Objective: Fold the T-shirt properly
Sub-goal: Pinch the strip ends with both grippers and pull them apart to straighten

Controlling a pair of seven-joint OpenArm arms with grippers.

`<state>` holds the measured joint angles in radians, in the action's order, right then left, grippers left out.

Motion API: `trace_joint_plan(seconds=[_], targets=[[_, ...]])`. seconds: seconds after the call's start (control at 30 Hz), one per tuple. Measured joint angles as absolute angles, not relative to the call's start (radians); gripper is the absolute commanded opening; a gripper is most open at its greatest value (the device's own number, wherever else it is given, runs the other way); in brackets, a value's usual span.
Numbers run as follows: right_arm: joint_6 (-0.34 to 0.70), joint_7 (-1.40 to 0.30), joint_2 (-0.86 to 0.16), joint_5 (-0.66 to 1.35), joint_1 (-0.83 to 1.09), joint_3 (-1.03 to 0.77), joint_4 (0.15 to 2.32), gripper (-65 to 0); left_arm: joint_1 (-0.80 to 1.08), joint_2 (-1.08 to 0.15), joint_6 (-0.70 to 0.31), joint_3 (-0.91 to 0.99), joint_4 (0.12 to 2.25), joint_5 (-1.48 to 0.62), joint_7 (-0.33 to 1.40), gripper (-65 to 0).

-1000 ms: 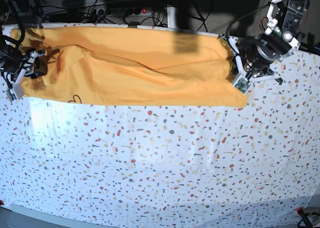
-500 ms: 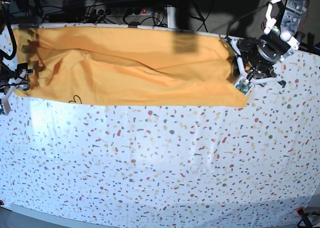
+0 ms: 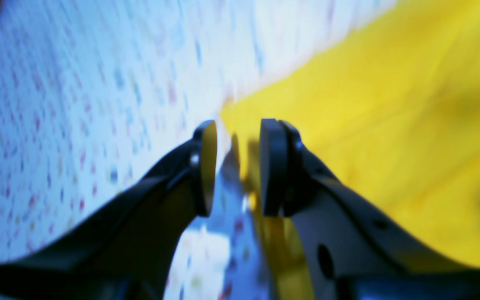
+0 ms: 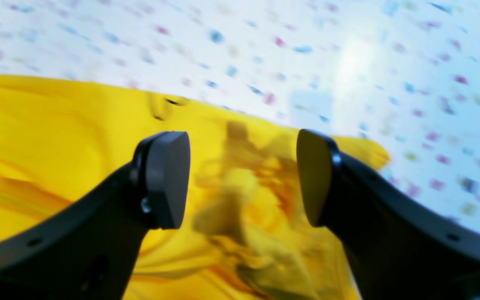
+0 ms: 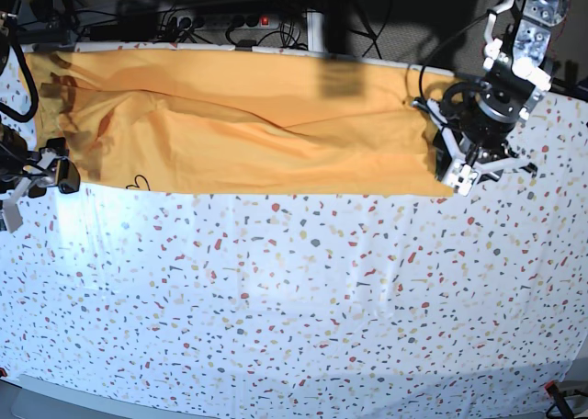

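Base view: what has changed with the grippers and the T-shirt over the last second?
Both grippers have let go and backed off. The right gripper has slid off the T-shirt toward the near edge, jaws open. The left gripper has moved a little but is still over the shirt's corner, jaws apart and empty. The shirt's end by the right gripper now lies flatter; otherwise it stays a long folded band.

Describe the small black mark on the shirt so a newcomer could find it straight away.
On the speckled tablecloth, the orange-yellow T-shirt lies as a long band along the far edge. Follow its near edge toward the right gripper: the thin black looped mark sits there, the only dark line on the plain cloth.
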<state>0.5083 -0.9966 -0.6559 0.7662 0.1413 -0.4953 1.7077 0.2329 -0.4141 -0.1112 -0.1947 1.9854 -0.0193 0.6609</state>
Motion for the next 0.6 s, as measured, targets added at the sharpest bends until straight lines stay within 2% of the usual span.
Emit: trace_joint_plan(seconds=[0.13, 0.27, 0.33, 0.47, 0.6], targets=[[0.512, -1.012, -0.653, 0.778, 0.141, -0.495, 1.708, -25.4, 0.177, -0.368, -0.22, -0.196, 1.98, -0.134, 0.627, -47.5], [0.512, -1.011, -0.632, 0.779, 0.141, -0.495, 1.708, -25.4, 0.157, -0.313, -0.241, -0.196, 1.862, -0.157, 0.639, -47.5], [0.513, -1.012, -0.611, 0.78, 0.142, -0.496, 1.708, -25.4, 0.151, -0.274, -0.246, -0.194, 1.801, -0.155, 0.705, -47.6], [0.569, -1.012, -0.577, 0.789, 0.142, -0.496, 1.708, -25.4, 0.152, -0.235, -0.326, -0.197, 1.79, -0.208, 0.77, -51.1], [0.584, -1.013, -0.556, 0.798, 0.142, -0.495, 1.708, -25.4, 0.162, -0.244, -0.33, -0.196, 1.802, -0.229, 0.838, -51.1]])
